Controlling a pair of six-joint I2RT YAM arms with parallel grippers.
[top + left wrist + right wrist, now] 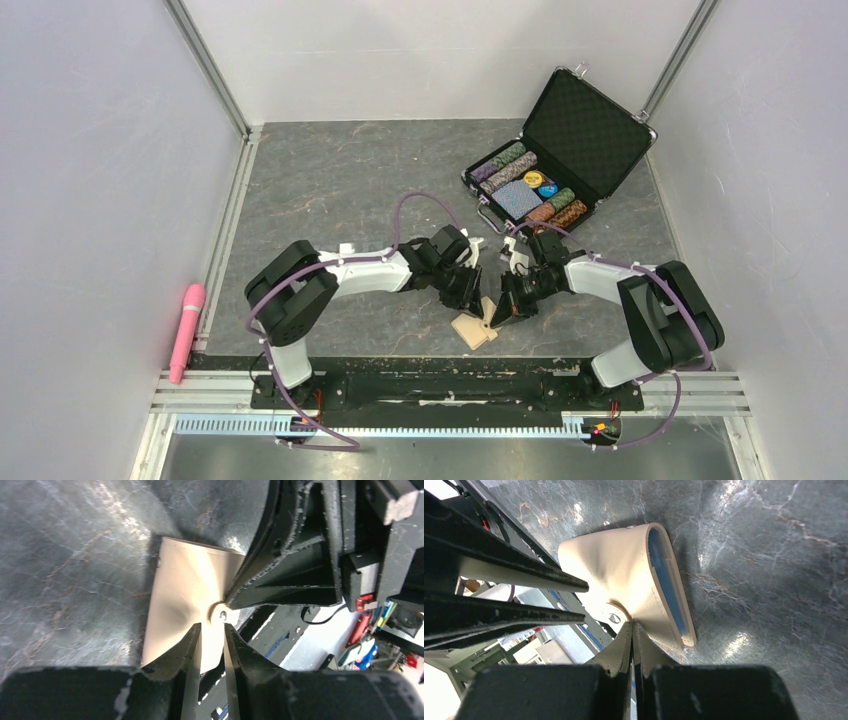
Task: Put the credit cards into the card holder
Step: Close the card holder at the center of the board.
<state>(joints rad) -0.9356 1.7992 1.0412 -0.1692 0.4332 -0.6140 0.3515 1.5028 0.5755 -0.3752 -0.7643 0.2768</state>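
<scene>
**Card holder [472, 330] caught between 2 sets of fingers, cards nowhere in view**

The card holder sits on the table [330, 170]. The open black chip case [585, 125] is well apart from it, toward the far right. The holder is partly unfolded, and its light blue lining [664, 575] shows along one gaping edge.

The right fingers [623, 647] are closed tight, and their tips meet the holder right at the round snap [614, 618]. Whether they pinch the snap tab or only press on it cannot be told. The left fingers [192, 650] stand a little apart near the same snap, with nothing seen clamped between them.

The holder looks light, thin and floppy, with a leather-like skin that should give decent grip. It will likely fold or slide if pushed from 1 side only. The best hold is probably 1 flap or the snap tab, with the other fingers spreading the pocket mouth.

No credit cards show in any view. If glossy and flat, as the task suggests, they would be slippery and best taken by an edge.

No brand, label or writing can be read on the holder or the chip case.
</scene>
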